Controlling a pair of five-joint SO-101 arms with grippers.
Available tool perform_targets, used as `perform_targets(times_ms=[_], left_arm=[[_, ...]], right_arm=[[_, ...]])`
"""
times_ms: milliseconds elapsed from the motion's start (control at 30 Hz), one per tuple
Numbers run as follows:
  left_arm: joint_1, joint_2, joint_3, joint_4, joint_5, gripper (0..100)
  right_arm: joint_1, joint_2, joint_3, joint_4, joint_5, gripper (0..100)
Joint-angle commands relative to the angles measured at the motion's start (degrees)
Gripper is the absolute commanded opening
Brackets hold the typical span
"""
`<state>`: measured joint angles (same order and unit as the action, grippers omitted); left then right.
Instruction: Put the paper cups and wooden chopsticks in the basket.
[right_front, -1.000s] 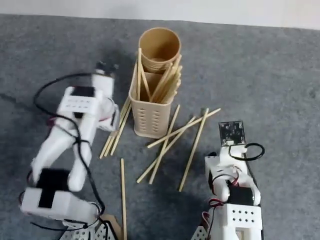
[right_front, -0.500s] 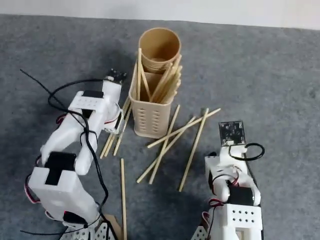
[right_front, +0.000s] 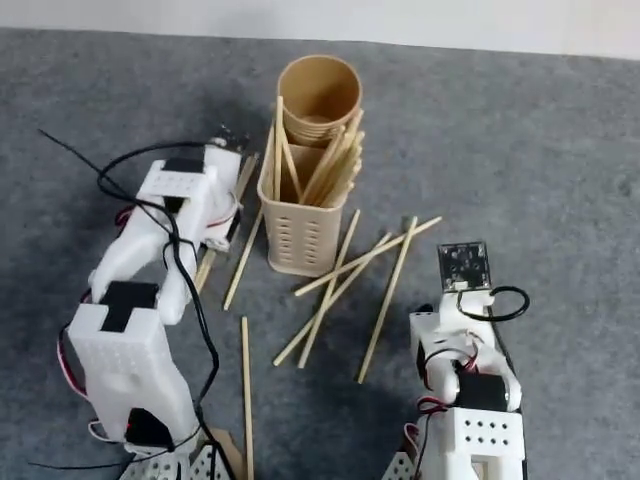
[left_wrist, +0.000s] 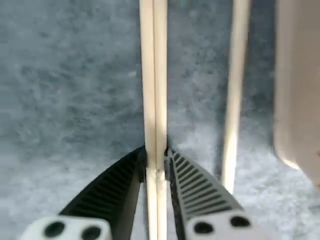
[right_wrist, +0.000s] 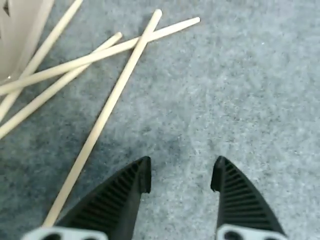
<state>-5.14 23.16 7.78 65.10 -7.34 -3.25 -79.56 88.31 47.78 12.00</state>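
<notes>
Beside the basket (right_front: 300, 235) on the grey table (right_front: 540, 150), left fingers (left_wrist: 120, 185) pinch two chopsticks (left_wrist: 153, 75).
Paper cups (right_front: 318, 95) sit stacked in the basket's far compartment, with more sticks (right_front: 335, 165) in the near one. Right fingers (right_wrist: 127, 192) hang spread wide, holding nothing, near loose chopsticks (right_wrist: 107, 107) scattered on the table.
</notes>
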Motion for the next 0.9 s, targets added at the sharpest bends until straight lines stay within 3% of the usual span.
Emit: perform_targets(times_ms=[0,267,467,633,867], left_arm=[[-2.1,-0.4,-9.3,5.1,-0.4,0],[0.2,-16.1,-27.2,18.6,3.5,0],[6.8,-44.6,-16.1,20.1,5.6,0],[14.6,-65.8,-1.3,4.0,5.4,1],[23.0,-64.0,1.0,-16.8,5.7,1]], right_arm=[[0.4,-0.6,-0.3,-0.9,0.1,20.9],[0.4,-0.7,-0.3,-0.9,0.1,20.9],[0.4,-0.7,-0.3,-0.9,0.1,20.9],[0.4,-0.7,-0.3,-0.9,0.1,20.9],[0.4,-0.7,-0.3,-0.9,0.1,20.9]])
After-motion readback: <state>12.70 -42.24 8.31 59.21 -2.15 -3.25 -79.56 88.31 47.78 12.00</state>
